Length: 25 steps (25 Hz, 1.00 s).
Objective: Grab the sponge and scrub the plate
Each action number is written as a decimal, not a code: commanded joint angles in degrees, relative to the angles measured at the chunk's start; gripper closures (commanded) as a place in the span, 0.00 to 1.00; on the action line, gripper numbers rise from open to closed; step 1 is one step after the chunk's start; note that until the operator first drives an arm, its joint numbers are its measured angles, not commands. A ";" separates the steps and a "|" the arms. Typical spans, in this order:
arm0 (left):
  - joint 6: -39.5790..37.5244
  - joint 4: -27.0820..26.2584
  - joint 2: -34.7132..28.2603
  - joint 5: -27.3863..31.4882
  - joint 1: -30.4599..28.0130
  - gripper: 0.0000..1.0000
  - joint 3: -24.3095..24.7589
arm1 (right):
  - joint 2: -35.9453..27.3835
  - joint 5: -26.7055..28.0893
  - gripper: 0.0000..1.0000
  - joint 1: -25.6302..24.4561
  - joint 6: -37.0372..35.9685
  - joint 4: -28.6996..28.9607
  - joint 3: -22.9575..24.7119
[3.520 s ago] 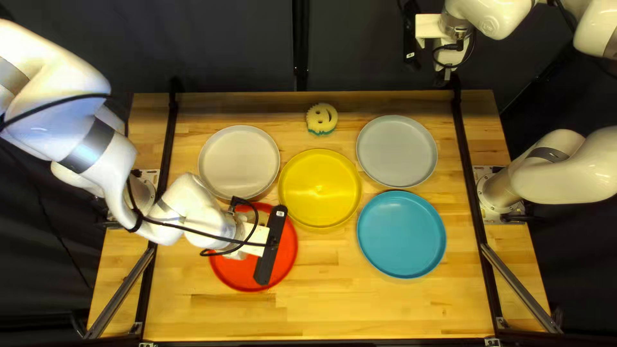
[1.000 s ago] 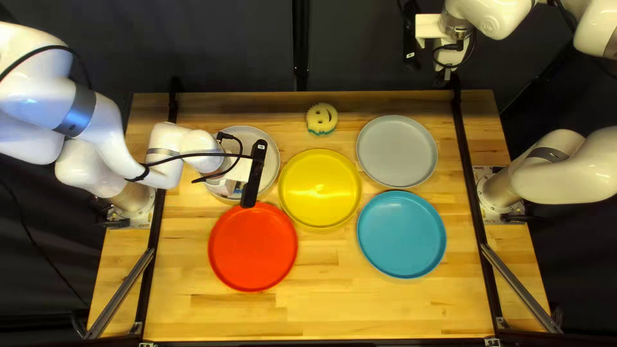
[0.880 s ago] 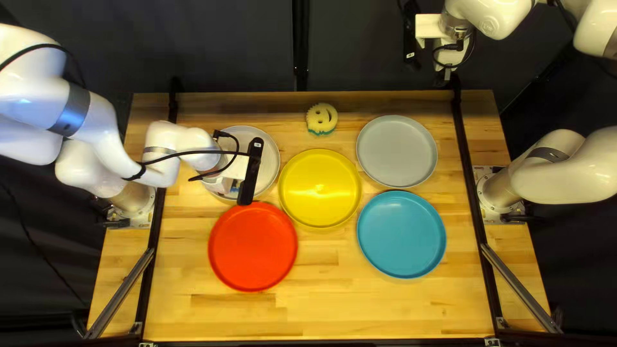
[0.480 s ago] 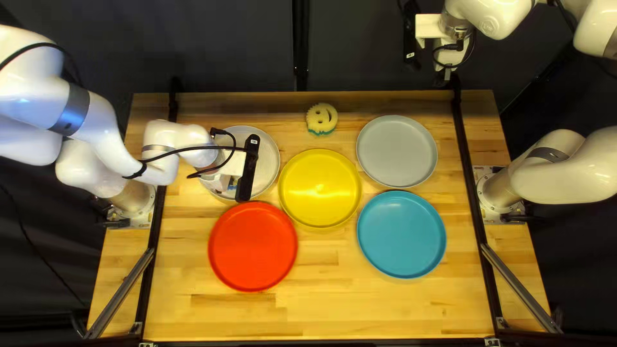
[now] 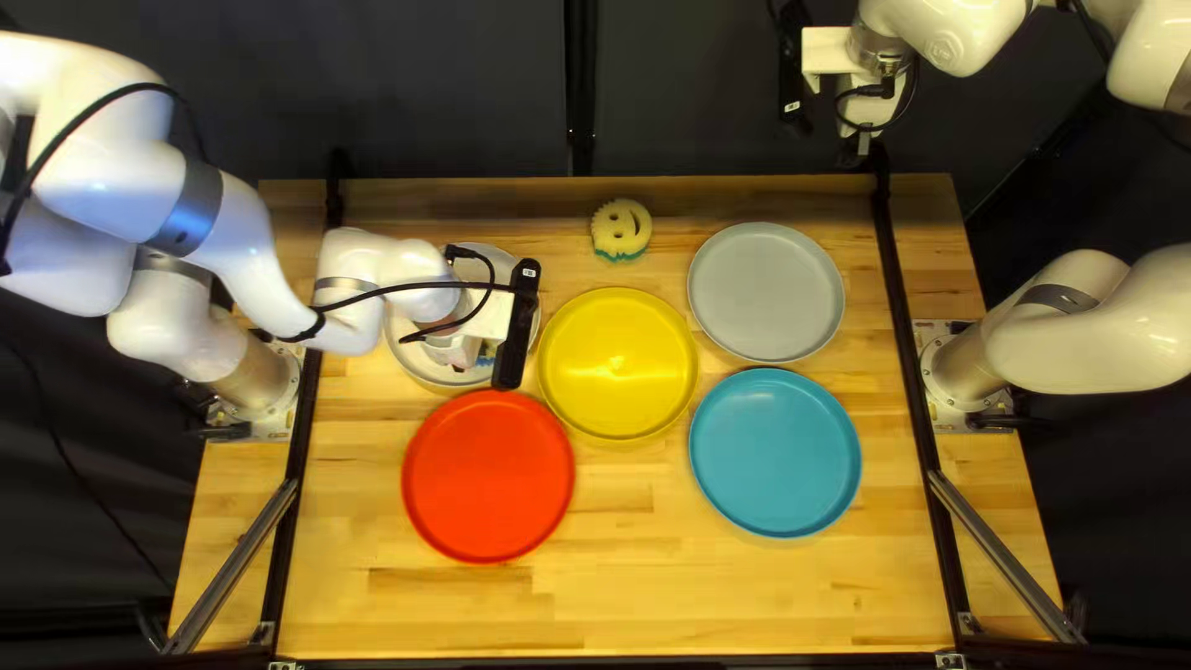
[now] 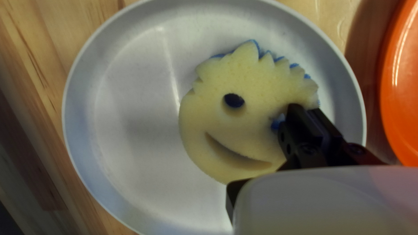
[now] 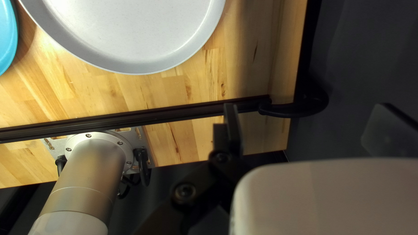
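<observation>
Sponge (image 6: 250, 80) pinched in the left claw (image 5: 516, 325), over the white plate (image 6: 126, 130)! Red plate (image 5: 488, 478) at its six o'clock, yellow plate (image 5: 618, 366) crowding four, second sponge (image 5: 617, 227) at two. Right claw (image 5: 849, 132) spread wide.

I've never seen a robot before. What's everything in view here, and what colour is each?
Sponge in use: 1, yellow and blue, over the off-white plate
Spare sponge: 1, yellow and green, near the far edge
Off-white plate: 1, off-white, beyond the red plate
Red plate: 1, red, near left
Yellow plate: 1, yellow, middle
Grey plate: 1, grey, far right
Blue plate: 1, blue, near right
Table: 1, wooden, beneath plates
Side rails: 2, black, table's sides
Curtain: dark, behind table
Arms: 2, white, left and right
End effectors: 2, black, on arms
</observation>
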 commanded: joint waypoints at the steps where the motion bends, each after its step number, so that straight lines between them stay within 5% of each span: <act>1: 0.74 -0.84 -4.63 1.28 1.03 1.00 3.96 | 0.00 0.00 0.00 0.00 0.00 0.00 0.00; 12: 4.39 -2.75 -14.98 4.87 6.40 1.00 11.79 | 0.00 0.00 0.00 0.00 0.00 0.00 0.00; 25: 4.56 -3.28 -1.13 -0.86 5.37 1.00 2.91 | 0.00 0.00 0.00 0.00 0.00 0.00 0.00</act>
